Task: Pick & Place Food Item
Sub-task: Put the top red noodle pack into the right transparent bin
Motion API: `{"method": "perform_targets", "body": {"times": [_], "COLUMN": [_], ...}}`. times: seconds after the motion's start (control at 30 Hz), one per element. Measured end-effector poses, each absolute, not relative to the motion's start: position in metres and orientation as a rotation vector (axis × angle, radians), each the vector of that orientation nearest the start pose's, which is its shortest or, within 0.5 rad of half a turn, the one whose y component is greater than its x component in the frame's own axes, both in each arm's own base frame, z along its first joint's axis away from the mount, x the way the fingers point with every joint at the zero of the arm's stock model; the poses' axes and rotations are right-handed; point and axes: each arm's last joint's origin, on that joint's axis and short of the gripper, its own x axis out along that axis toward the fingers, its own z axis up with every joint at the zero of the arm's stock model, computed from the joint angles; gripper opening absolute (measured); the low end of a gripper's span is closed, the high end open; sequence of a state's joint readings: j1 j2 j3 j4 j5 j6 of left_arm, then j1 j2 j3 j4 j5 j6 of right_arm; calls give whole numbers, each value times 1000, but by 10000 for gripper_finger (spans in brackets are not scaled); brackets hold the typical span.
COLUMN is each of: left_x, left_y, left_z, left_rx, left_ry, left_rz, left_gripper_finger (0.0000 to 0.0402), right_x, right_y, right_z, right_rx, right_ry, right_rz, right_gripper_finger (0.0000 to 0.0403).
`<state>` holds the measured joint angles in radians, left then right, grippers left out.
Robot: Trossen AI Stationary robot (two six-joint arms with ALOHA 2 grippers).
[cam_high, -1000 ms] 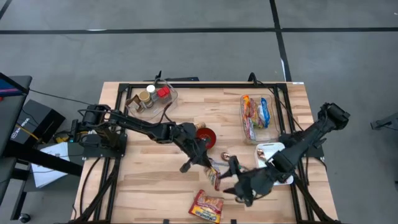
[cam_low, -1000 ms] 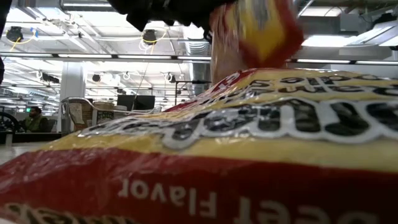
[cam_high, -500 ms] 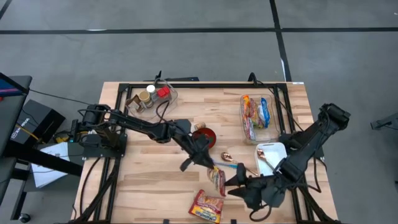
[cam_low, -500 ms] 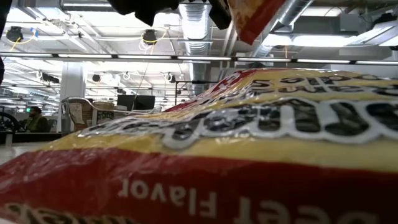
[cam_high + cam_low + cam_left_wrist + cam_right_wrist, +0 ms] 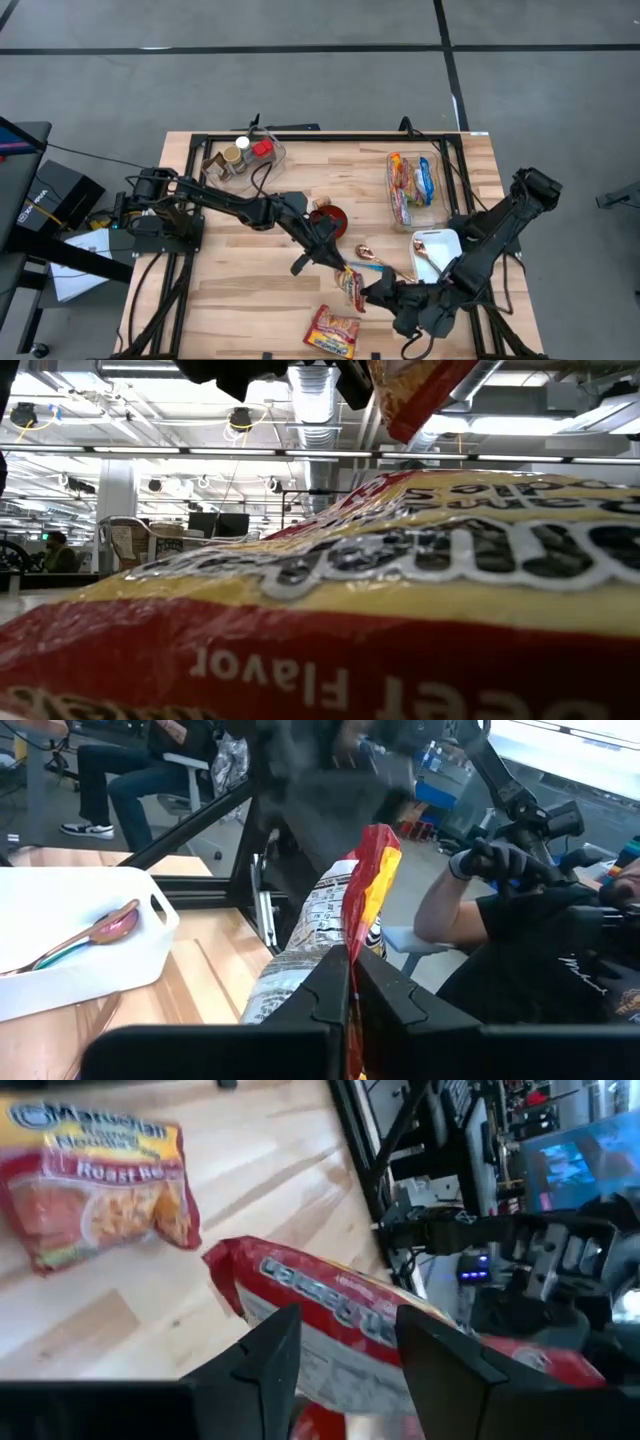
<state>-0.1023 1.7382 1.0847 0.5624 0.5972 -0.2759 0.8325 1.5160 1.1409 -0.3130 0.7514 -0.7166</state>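
Note:
A red and yellow ramen packet point(image 5: 350, 288) hangs above the table's middle, held by my shut left gripper point(image 5: 338, 265). The left wrist view shows it edge-on point(image 5: 355, 900), beyond the fingers. My right gripper point(image 5: 347, 1320) comes at the same packet point(image 5: 330, 1305) from the table's right. Its open fingers stand on either side of it. In the high view the right gripper point(image 5: 378, 292) is right beside the packet. A second ramen packet point(image 5: 332, 332) lies flat on the table near the front edge and fills the low view point(image 5: 380, 590). My left gripper pinches one end of the packet point(image 5: 352, 952) between its two fingers. The fingers run about level, coming from the table's far left. The packet stands edge-up beyond them, lifted clear of the table. My right gripper: I cannot tell whether its fingers touch the packet.
A red bowl point(image 5: 328, 218) and a loose spoon point(image 5: 368, 255) lie just behind the held packet. At the right are a white tray point(image 5: 437, 243) with a spoon and a clear box of packets point(image 5: 415, 185). A box of jars point(image 5: 243, 157) stands at the far left.
My left gripper has turned at the wrist. The held packet has swung up, and in the low view only its lower corner still shows at the top. My right gripper has rolled, staying next to the packet.

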Motion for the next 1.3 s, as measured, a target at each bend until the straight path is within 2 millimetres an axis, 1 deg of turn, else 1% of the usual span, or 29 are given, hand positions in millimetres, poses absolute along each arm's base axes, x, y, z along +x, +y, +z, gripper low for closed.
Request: {"method": "perform_targets", "body": {"times": [0.13, 0.27, 0.37, 0.47, 0.6, 1.0, 1.1, 1.23, 1.3], "left_x": [383, 383, 383, 383, 383, 383, 383, 383, 383], "left_y": [-57, -56, -56, -57, -56, -57, -57, -58, -57], "left_z": [254, 255, 255, 255, 255, 255, 255, 255, 255], "left_rx": [-292, -299, -298, -299, -298, -281, -277, -264, -252], "left_ry": [188, 182, 183, 188, 186, 176, 175, 170, 163], "left_rz": [-680, -680, -679, -681, -680, -685, -685, -682, -651], "left_gripper_finger": [4, 4, 2, 4, 4, 7, 5, 7, 13], "right_x": [241, 249, 249, 249, 246, 250, 251, 250, 249], "right_y": [232, 237, 242, 246, 247, 245, 247, 251, 253], "right_z": [261, 249, 247, 248, 251, 252, 257, 262, 264], "right_rx": [-1368, -1497, -1570, -1572, -1562, -1534, -1518, -1494, -1487], "right_ry": [473, 505, 499, 484, 471, 467, 455, 430, 422], "right_rz": [222, 84, 28, -11, -27, -39, -31, -8, -6], "right_gripper_finger": [158, 159, 159, 153, 133, 35, 7, 5, 2]}}
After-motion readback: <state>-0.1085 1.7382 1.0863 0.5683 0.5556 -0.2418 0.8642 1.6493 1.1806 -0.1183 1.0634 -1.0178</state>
